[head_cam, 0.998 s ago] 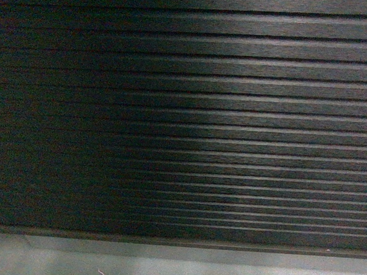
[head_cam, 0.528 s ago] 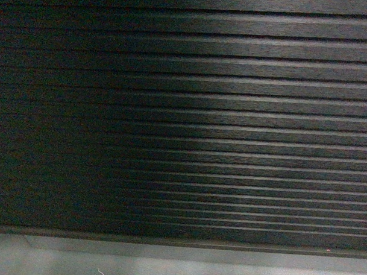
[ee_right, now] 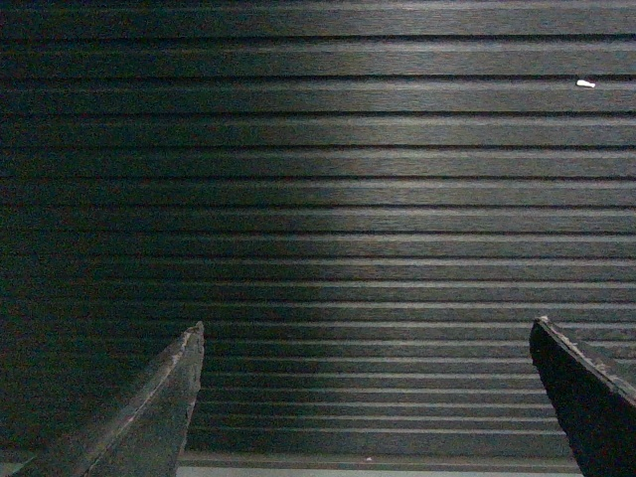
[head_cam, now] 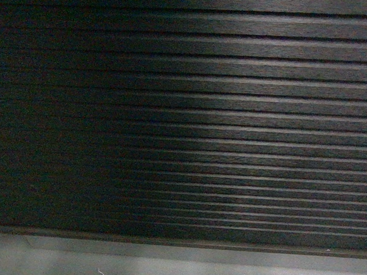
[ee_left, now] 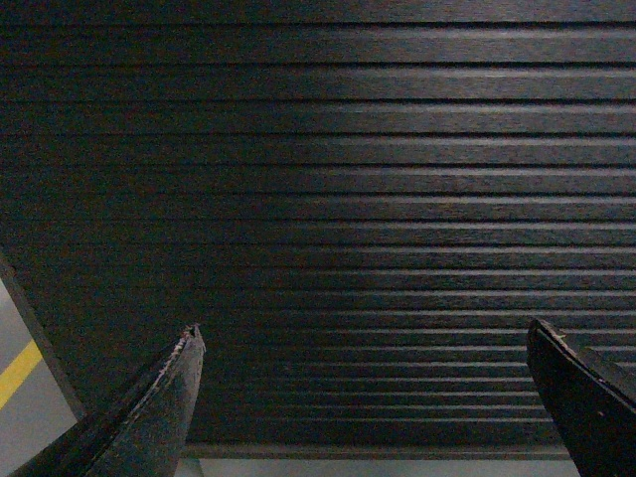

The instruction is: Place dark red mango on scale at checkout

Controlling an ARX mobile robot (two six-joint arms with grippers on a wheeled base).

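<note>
I see only checkout [head_cam: 232, 115] ribbed front filling all views, grey plinth [head_cam: 167, 266] below it. Mango, scale hidden from me. Left gripper [ee_left: 363, 343] and right gripper [ee_right: 366, 338] spread wide, empty, facing slats.

The dark brown-black counter front with horizontal ribbed slats [head_cam: 232, 115] sits at the same height in the head view as a second ago, its bottom edge staying put. The grey plinth strip [head_cam: 227, 263] beneath it shows just as much as before.

Grey floor [head_cam: 167, 269], perhaps yellow-striped [ee_left: 18, 370].
</note>
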